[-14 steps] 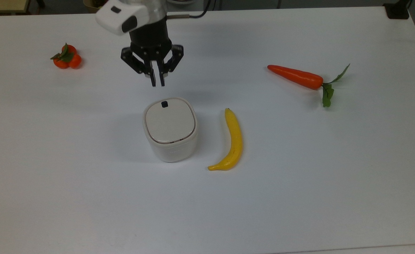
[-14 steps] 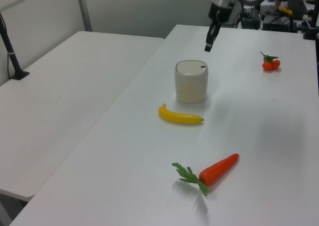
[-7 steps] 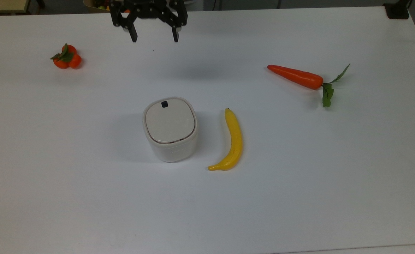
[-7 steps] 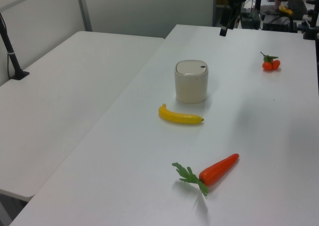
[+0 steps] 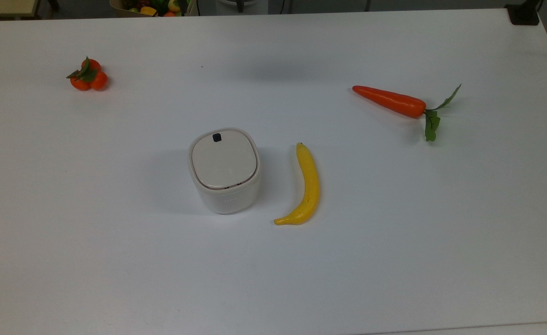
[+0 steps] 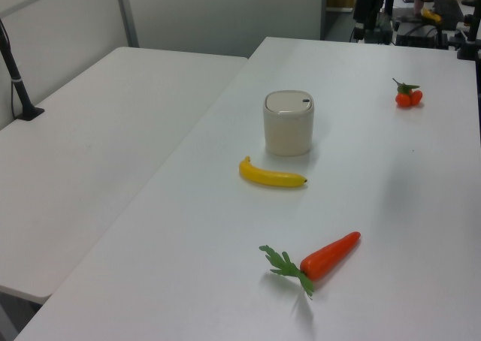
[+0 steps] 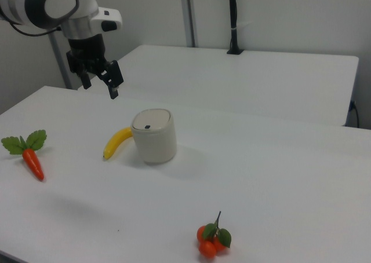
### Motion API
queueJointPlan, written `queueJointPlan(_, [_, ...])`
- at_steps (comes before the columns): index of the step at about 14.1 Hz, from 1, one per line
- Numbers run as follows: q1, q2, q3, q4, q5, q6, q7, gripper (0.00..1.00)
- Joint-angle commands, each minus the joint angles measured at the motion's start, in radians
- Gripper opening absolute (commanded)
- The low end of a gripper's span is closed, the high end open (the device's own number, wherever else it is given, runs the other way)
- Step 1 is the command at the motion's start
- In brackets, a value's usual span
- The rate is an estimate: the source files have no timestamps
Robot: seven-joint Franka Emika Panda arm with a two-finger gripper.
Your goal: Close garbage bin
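The tool [image 7: 99,83] has risen, fingers apart, away from the lidded garbage bin [image 7: 154,135].

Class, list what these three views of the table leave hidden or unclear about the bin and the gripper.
- Garbage bin: its inside, hidden by the flat lid in all three views.
- Banana: one end hidden behind the bin in the right view.
- Gripper: most of it is out of frame in the top view.

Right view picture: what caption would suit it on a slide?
Open gripper raised above the white table, apart from the closed garbage bin standing beside a banana, with a carrot and tomatoes nearby.
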Motion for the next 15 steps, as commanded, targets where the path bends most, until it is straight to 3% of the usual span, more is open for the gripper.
queueJointPlan(1, [0.030, -0.011, -0.007, -0.007, -0.006, -0.010, -0.004, 1.00])
queueJointPlan(3, [0.033, -0.005, -0.014, -0.007, -0.015, 0.013, -0.025, 1.00])
queueJointPlan(6, [0.091, 0.011, -0.074, -0.007, -0.054, 0.062, -0.088, 1.00])
queueJointPlan(15, [0.087, 0.008, -0.073, -0.010, -0.054, 0.062, -0.082, 1.00])
